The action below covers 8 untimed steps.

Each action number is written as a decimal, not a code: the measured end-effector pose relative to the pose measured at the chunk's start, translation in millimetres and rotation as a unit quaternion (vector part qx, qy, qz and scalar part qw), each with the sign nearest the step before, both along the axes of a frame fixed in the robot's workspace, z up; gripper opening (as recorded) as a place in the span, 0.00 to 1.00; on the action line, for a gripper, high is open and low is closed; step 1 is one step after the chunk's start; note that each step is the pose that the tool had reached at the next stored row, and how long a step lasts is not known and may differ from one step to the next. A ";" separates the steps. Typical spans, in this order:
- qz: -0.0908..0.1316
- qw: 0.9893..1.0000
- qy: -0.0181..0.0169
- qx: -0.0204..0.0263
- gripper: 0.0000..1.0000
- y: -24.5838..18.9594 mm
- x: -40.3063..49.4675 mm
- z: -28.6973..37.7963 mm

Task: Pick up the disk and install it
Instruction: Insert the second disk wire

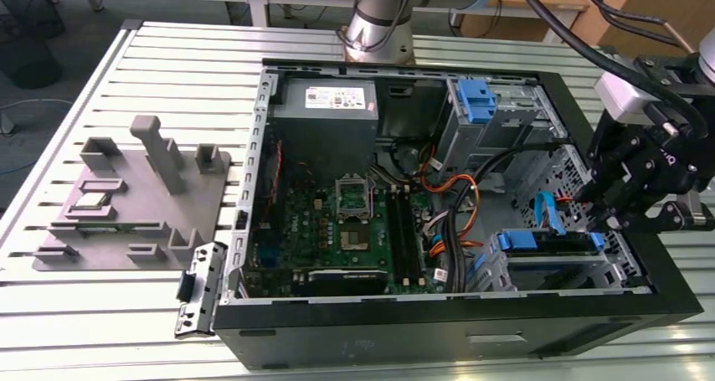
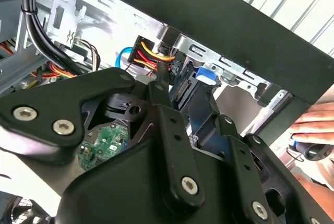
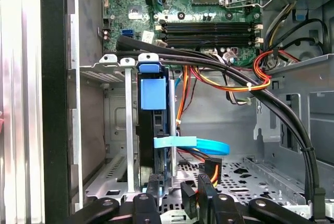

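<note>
The disk sits in the computer case bay; gripper beside it, jaws part open.

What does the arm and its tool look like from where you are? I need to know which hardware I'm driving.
The arm is a silver-grey metal column with black cables looping beside it. The tool is matt black, built of angular linkage plates, under a white block at the wrist. In the second wrist view the black links carry round silver screw heads.
</note>
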<state>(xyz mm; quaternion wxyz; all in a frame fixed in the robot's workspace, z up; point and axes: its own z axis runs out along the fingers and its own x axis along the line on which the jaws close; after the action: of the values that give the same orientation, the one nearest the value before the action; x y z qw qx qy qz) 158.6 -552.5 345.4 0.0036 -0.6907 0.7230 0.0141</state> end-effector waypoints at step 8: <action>0.000 1.000 0.000 0.000 0.35 0.0 0.0 0.0</action>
<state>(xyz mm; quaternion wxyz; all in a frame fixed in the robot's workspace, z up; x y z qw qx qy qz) 158.6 -552.5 345.4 0.0037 -0.6908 0.7229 0.0140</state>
